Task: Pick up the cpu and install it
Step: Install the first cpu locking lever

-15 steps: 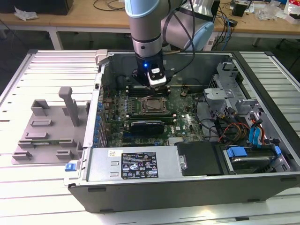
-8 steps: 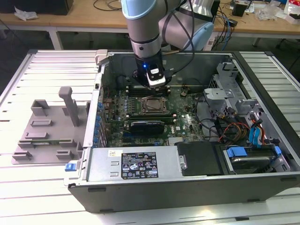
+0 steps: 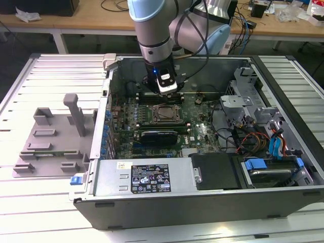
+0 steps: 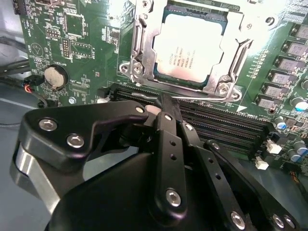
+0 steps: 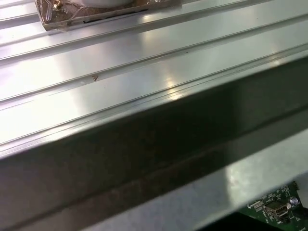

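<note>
- Looking into the open computer case (image 3: 202, 187) in the exterior view, you see the arm reaching down from above, with the hand (image 3: 167, 86) hanging over the motherboard (image 3: 202, 134) just behind the socket (image 3: 167, 114).
- The cpu (image 4: 188, 50) lies seated flat inside the socket's metal frame (image 4: 139, 38), its silver-grey top facing up and bearing faint print; in the exterior view it is the pale square (image 3: 166, 113) in the middle of the dark frame.
- In the second wrist view your hand (image 4: 166, 98) carries nothing: the black fingers (image 4: 169, 122) run together to a narrow tip, closed on themselves, just short of the socket's near edge and over the long black memory slots (image 4: 216, 122).
- The tip does not touch the cpu; a strip of frame lies between them.
- A round coin battery (image 4: 56, 77) sits on the green board, well apart from the socket.
- On the ribbed metal surface (image 3: 50, 66), toward the exterior view's left of the case, rests the grey fixture tray (image 3: 50, 144) with an upright post.
- The first wrist view gives you the ribbed surface (image 5: 120, 62) and the case's dark wall edge (image 5: 144, 149), with a corner of green board (image 5: 276, 209).
</note>
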You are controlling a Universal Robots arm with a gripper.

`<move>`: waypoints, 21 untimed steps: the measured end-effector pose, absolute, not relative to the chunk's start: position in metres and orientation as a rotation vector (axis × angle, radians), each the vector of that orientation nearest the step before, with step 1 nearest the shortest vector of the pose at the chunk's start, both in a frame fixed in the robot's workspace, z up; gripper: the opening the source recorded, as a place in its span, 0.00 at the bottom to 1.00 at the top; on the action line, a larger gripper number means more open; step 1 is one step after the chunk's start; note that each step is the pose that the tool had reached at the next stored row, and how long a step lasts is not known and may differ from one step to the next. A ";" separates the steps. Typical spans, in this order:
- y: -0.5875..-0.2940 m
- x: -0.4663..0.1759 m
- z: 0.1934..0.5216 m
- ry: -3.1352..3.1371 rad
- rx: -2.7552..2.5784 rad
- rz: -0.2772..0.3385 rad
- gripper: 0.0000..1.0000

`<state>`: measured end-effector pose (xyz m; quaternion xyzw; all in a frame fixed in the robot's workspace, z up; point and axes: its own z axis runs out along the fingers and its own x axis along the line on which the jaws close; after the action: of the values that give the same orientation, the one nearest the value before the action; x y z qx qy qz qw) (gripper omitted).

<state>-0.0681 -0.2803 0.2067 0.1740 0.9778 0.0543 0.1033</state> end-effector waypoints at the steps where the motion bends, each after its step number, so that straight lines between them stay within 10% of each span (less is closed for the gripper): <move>1: -0.280 -0.068 0.207 2.885 0.513 0.160 0.11; 21: -0.281 -0.066 0.196 2.884 0.512 0.150 0.11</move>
<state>-0.0657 -0.2806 0.1959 0.1737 0.9780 0.0509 0.1041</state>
